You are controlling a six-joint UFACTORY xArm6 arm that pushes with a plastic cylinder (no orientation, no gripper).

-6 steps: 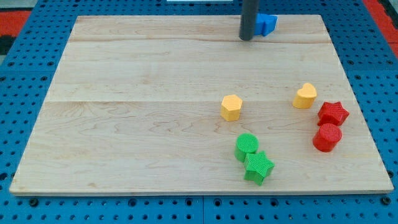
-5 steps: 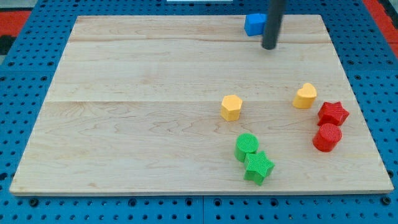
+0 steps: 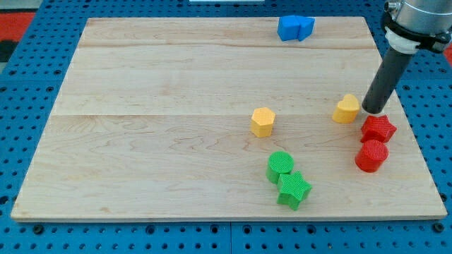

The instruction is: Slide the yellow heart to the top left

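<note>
The yellow heart (image 3: 347, 109) lies at the right of the wooden board (image 3: 176, 141). My tip (image 3: 373, 110) rests on the board just right of the heart, very close to it, and just above the red star (image 3: 378, 128). The dark rod rises toward the view's top right.
A yellow hexagon (image 3: 262, 121) sits near the board's middle. A red cylinder (image 3: 371, 155) lies below the red star. A green cylinder (image 3: 280, 166) and a green star (image 3: 294, 190) sit at the bottom. Blue blocks (image 3: 294, 27) lie at the top edge.
My tip has moved from beside the blue blocks at the top, right and down, to just right of the yellow heart. No block has moved.
</note>
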